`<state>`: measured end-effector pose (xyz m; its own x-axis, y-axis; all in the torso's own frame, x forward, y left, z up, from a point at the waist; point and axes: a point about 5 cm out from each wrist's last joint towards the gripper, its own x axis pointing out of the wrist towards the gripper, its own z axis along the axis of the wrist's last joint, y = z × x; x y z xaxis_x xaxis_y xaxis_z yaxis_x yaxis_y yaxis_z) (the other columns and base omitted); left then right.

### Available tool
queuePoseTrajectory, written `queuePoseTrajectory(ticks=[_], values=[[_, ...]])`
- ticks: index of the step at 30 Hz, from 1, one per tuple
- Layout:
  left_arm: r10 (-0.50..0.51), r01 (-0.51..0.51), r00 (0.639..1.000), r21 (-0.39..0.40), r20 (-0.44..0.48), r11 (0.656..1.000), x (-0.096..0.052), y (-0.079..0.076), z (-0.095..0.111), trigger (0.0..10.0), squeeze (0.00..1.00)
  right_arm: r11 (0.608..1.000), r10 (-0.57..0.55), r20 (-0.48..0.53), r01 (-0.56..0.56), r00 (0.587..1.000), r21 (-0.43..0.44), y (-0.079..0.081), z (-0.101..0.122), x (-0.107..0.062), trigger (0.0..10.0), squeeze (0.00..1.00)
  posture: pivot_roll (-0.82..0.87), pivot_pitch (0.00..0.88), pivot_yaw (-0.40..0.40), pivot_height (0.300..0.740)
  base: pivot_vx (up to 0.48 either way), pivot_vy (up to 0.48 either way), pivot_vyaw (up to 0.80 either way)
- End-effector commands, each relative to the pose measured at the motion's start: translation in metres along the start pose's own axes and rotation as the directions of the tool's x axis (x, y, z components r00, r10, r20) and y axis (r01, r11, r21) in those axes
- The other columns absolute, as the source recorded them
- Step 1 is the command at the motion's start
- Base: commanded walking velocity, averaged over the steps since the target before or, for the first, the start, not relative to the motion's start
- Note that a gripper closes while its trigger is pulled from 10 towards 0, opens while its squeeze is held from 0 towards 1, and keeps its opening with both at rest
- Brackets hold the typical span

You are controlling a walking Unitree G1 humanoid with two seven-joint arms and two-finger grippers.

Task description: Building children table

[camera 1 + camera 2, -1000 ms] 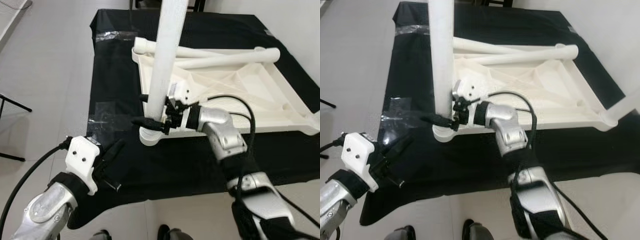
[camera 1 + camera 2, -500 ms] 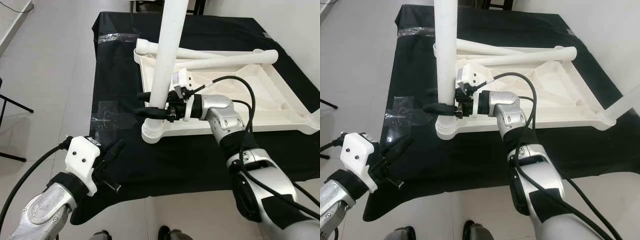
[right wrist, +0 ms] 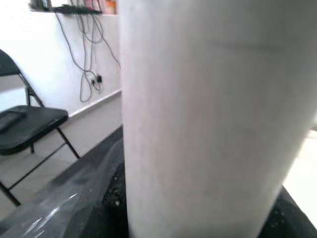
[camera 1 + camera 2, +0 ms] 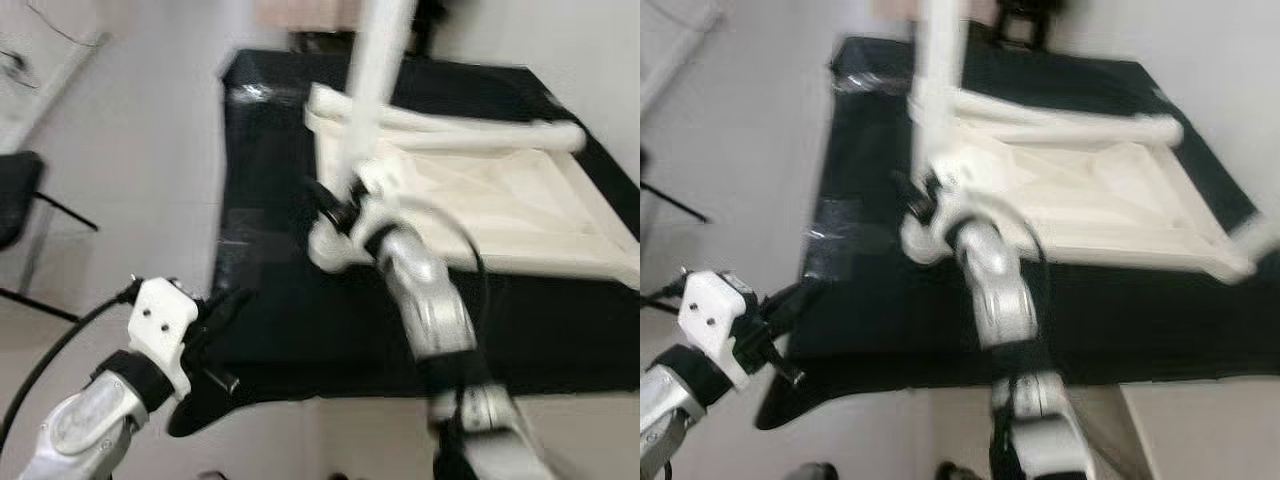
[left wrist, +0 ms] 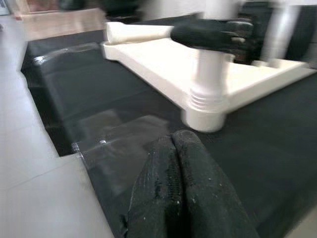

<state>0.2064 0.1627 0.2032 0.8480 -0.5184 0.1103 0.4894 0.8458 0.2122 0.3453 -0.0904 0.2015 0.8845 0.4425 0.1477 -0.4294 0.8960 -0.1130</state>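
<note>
White plastic, the long round table leg (image 4: 372, 80) stands nearly upright at the near-left corner socket (image 4: 330, 245) of the upturned white plastic tabletop (image 4: 480, 200) on the black cloth (image 4: 270, 290); the right gripper (image 4: 335, 205) pinches it just above the socket; the left gripper (image 5: 181, 188), fingers pressed together, hovers nearer and left, apart from the leg.

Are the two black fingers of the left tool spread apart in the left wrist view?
No, the left tool has its black fingers pressed together, holding nothing.
</note>
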Motion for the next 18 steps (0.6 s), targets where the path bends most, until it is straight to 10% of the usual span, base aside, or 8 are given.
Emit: queuePoseTrajectory(ticks=[1,6,8,9,13,16,17,18], values=[[-0.030,0.030,1.000,-0.011,-0.003,0.999,0.002,-0.003,-0.001,10.0,0.00,0.996,0.080,-0.237,-0.085,0.968,-0.008,0.014,-0.046,-0.011,0.0,0.00,0.12,0.229,-0.116,0.740,0.000,0.000,0.00],[-0.024,0.024,1.000,-0.011,0.008,1.000,0.004,-0.004,-0.001,10.0,0.00,0.983,0.180,-0.240,-0.181,0.954,0.017,0.018,-0.050,-0.001,0.0,0.00,0.13,0.220,-0.141,0.740,0.000,0.000,0.00],[-0.010,0.010,1.000,-0.007,0.006,1.000,0.002,-0.002,-0.001,10.0,0.00,0.981,0.189,-0.226,-0.194,0.956,-0.002,0.018,-0.047,0.001,10.0,0.00,0.13,0.215,-0.140,0.740,0.000,0.000,0.00],[-0.012,0.012,1.000,-0.007,0.007,1.000,0.002,-0.002,-0.001,10.0,0.00,0.974,0.225,-0.196,-0.227,0.955,0.013,0.019,-0.043,0.004,10.0,1.00,0.14,0.211,-0.135,0.740,0.000,0.000,0.00],[-0.025,0.025,1.000,-0.009,0.011,1.000,0.005,-0.004,-0.001,10.0,0.00,0.950,0.310,-0.105,-0.304,0.945,0.069,0.027,-0.024,0.008,10.0,1.00,0.13,0.208,-0.130,0.740,0.000,0.000,0.00],[-0.038,0.038,0.999,-0.015,0.012,0.999,0.007,-0.007,-0.002,10.0,0.00,0.837,0.538,0.079,-0.543,0.839,0.067,0.035,0.016,0.005,10.0,1.00,0.13,0.199,-0.127,0.740,0.000,0.000,0.00],[-0.040,0.040,0.999,-0.016,0.013,0.999,0.007,-0.007,-0.002,10.0,0.00,0.798,0.599,0.091,-0.603,0.795,0.014,0.030,0.022,0.005,10.0,0.11,0.14,0.199,-0.128,0.740,0.000,0.000,0.00],[-0.040,0.040,0.999,-0.016,0.013,0.999,0.007,-0.007,-0.002,10.0,0.00,0.798,0.599,0.091,-0.603,0.795,0.014,0.030,0.022,0.005,10.0,0.11,0.14,0.199,-0.128,0.740,0.000,0.000,0.00]])
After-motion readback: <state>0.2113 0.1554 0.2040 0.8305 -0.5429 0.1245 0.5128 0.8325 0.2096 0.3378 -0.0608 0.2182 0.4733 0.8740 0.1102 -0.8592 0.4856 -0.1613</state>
